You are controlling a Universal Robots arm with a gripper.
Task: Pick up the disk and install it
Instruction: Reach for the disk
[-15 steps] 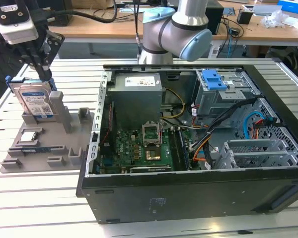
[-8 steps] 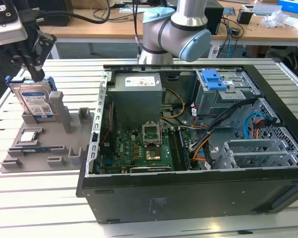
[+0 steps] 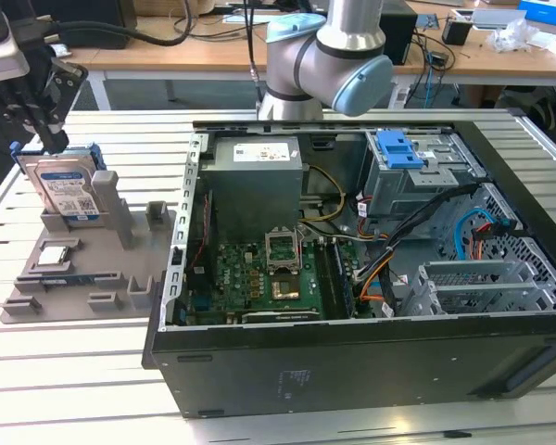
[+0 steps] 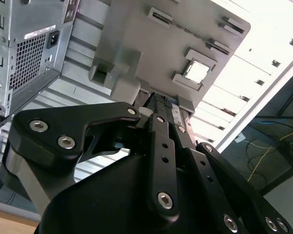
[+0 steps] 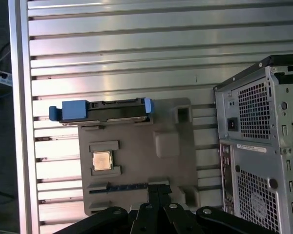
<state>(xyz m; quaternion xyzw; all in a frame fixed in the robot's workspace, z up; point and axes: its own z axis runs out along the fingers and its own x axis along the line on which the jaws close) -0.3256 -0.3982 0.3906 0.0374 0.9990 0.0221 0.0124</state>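
Standing on edge in a slot of the flat grey plastic holder, the disk is a flat rectangular silver hard drive with a white-and-blue label and a blue plastic frame along its edges. The holder lies on the slatted aluminium desk, at the exterior view's left of the open black tower computer case. The black claw hangs just over the disk's top edge in the exterior view, and I cannot tell there whether it touches. In the first wrist view the disk shows edge-on from above along one side of the holder. There the claw sits apart from the disk, with its two fingers pressed together and nothing between them. A small square silver chip rests in a pocket of the holder, between the disk and the claw in that picture; the exterior view shows the chip lying in front of the disk. The second wrist view looks along the claw toward the holder and the chip, with the case's grey perforated rear panel to one side. Inside the case lie a green circuit board, a grey metal power supply box and a blue plastic latch on a grey metal cage. The arm's silver-and-pale-blue joint stands behind the case.
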